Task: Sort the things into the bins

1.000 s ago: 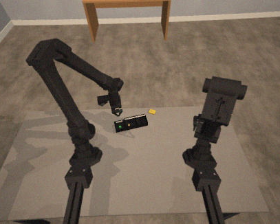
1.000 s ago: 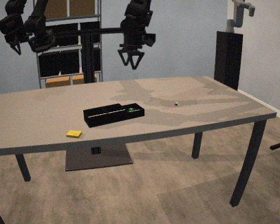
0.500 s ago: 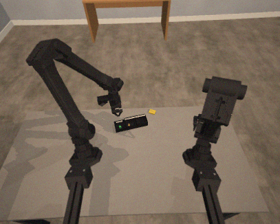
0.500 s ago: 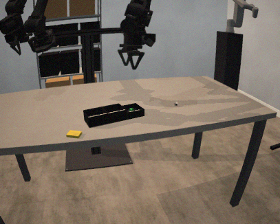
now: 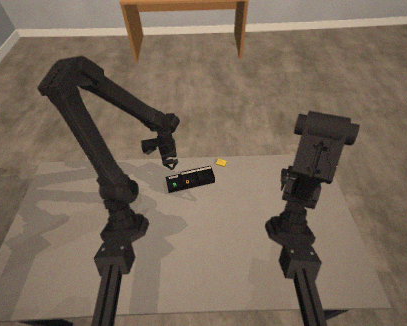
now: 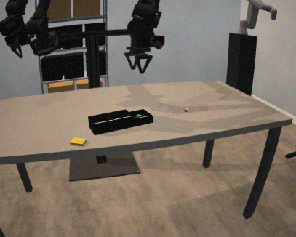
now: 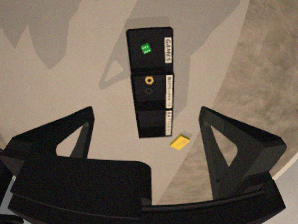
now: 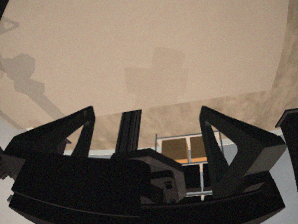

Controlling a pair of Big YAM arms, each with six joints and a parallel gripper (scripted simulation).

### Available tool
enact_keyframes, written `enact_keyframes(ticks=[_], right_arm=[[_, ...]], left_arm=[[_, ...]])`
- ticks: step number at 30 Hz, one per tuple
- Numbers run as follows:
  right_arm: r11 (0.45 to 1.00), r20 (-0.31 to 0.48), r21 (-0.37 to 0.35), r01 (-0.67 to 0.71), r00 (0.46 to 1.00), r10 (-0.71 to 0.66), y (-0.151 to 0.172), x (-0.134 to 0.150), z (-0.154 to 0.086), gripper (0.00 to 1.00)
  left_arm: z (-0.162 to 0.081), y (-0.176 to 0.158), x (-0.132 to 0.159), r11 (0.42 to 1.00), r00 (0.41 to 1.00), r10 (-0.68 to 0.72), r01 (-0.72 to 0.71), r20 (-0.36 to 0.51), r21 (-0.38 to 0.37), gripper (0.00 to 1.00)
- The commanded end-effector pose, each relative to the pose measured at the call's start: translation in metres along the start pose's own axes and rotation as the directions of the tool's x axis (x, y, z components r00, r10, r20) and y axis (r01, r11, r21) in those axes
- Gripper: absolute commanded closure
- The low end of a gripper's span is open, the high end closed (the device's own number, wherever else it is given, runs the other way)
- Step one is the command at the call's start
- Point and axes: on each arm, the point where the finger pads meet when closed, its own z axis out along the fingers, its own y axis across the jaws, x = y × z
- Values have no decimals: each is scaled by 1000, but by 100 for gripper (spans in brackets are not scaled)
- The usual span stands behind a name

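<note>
Three black bins stand in a row: the GAMES bin (image 7: pixel 128 52) holds a green die (image 5: pixel 174 185) (image 6: pixel 138 116) (image 7: pixel 146 48). The middle bin (image 7: pixel 134 97), its label starting "Nuts", holds a brass nut (image 5: pixel 187 182) (image 7: pixel 149 80) and a faint dark ring (image 7: pixel 148 91). The end bin (image 7: pixel 138 125) shows nothing inside; its label is blurred. A yellow block (image 5: pixel 221 162) (image 6: pixel 78 142) (image 7: pixel 180 142) lies outside, off that bin's corner. A tiny shiny thing (image 6: pixel 186 109) lies apart on the table. My left gripper (image 5: pixel 171 165) (image 6: pixel 138 68) (image 7: pixel 146 112) is open above the bins. My right gripper (image 8: pixel 147 112) is open, far from them.
The table (image 5: pixel 226 260) (image 6: pixel 44 109) has an edge close beyond the yellow block. The tiny shiny thing does not show in the top view, where the left arm covers part of the table. A wooden stand (image 5: pixel 186 6) and shelves (image 6: pixel 73 52) stand away from the table.
</note>
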Motion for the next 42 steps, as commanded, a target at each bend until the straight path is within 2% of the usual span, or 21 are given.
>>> enact_keyframes(ticks=[1,42], right_arm=[[1000,25,4,-14,1000,13,-2,-4,-2,0],[1000,25,4,-14,1000,13,-2,-4,-2,0]], left_arm=[[-4,-3,-3,997,996,-82,82,32,6,0],[-8,-10,-2,996,996,-88,87,24,17,0]])
